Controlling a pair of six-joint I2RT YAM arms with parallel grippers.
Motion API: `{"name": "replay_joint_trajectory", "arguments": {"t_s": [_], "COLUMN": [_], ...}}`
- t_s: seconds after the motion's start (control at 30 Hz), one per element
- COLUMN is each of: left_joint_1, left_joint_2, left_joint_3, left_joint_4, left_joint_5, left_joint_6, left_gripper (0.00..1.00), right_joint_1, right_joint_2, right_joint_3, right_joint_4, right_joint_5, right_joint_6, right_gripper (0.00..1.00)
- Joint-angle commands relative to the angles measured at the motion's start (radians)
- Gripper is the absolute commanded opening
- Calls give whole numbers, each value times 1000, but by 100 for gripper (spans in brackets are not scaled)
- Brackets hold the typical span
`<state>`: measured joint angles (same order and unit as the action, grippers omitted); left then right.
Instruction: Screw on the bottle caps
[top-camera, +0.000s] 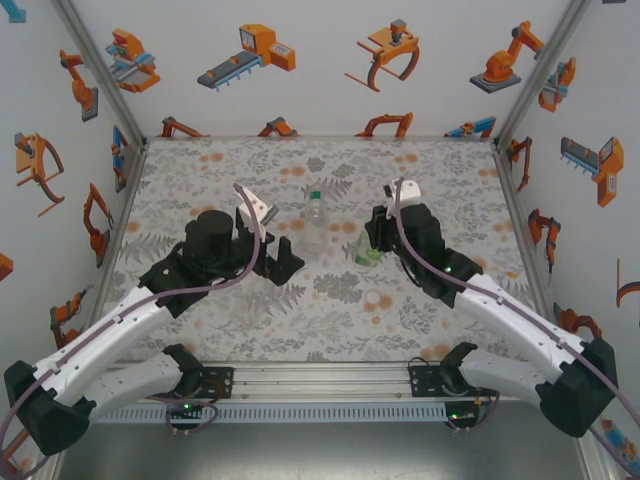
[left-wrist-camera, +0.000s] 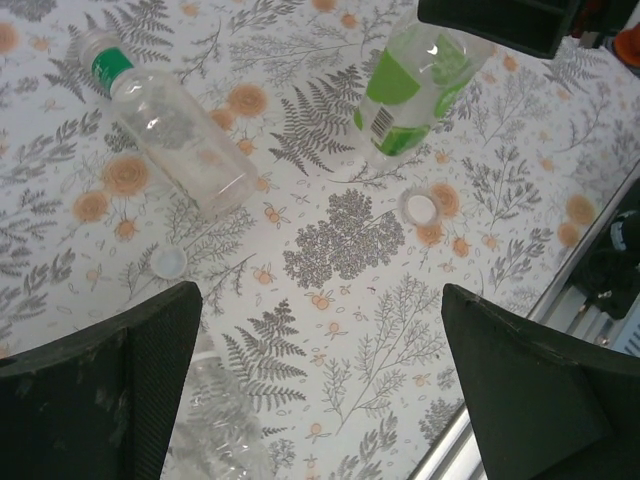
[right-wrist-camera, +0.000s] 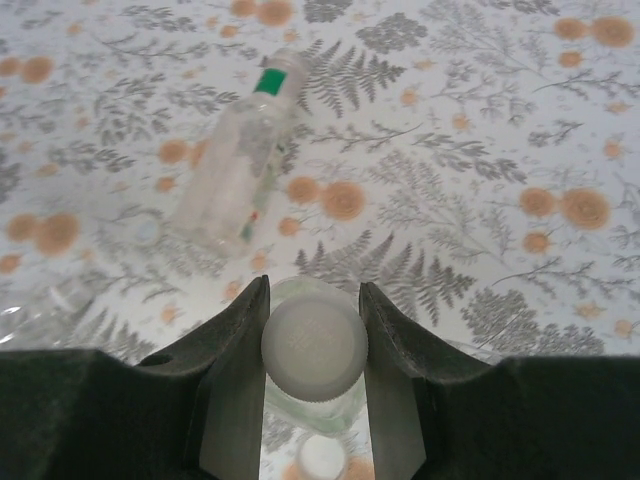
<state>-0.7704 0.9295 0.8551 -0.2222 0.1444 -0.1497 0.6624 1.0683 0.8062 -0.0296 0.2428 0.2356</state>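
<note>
You are viewing the bench (top-camera: 230, 320). The centre bottle (top-camera: 316, 222) is sitting mid-bench, between the two arms. The right bottle (top-camera: 366, 252) is standing just to its right, with the right end effector (right-wrist-camera: 313, 288) holding the held cap (right-wrist-camera: 315, 345) on top of it. The near cap (top-camera: 372, 298) is lying nearer to you than that bottle. The left cap (left-wrist-camera: 170, 262) is lying to the left of the centre bottle. The third bottle (left-wrist-camera: 235, 425) is lying under the left end effector (left-wrist-camera: 320, 295).

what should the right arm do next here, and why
Probably twist the right gripper clockwise a little to start the thread. It is closed on the white cap, which sits on the mouth of the upright green-labelled bottle. The left gripper is open and apart from that bottle, so nothing steadies it: turn gently.
</note>
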Motion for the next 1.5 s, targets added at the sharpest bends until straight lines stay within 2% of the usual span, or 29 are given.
{"name": "replay_joint_trajectory", "arguments": {"t_s": [0.0, 0.37, 0.73, 0.93, 1.07, 1.13, 1.23, 1.47], "left_joint_1": [13, 14, 15, 16, 15, 15, 15, 16], "left_joint_2": [-20, -83, -125, -119, -120, -123, -122, -116], "left_joint_3": [19, -15, -19, -14, -11, -13, -11, 0], "left_joint_4": [-53, -104, -136, -140, -144, -144, -143, -150], "left_joint_5": [-12, -32, -6, 1, 3, -2, -3, -1], "left_joint_6": [-110, -146, -133, -131, -131, -129, -126, -120], "left_gripper": [97, 97, 97, 97, 97, 97, 97, 97], "right_joint_1": [-78, -237, -291, -295, -296, -295, -295, -295], "right_joint_2": [80, 374, 533, 567, 559, 550, 540, 532], "right_joint_3": [50, 135, 148, 112, 89, 74, 76, 74], "right_joint_4": [118, 341, 467, 536, 554, 570, 557, 547], "right_joint_5": [-66, -174, -215, -252, -273, -277, -281, -203], "right_joint_6": [-92, -133, -172, -159, -169, -191, -261, -329], "right_gripper": [5, 1, 1, 3, 16, 19, 20, 20]}}
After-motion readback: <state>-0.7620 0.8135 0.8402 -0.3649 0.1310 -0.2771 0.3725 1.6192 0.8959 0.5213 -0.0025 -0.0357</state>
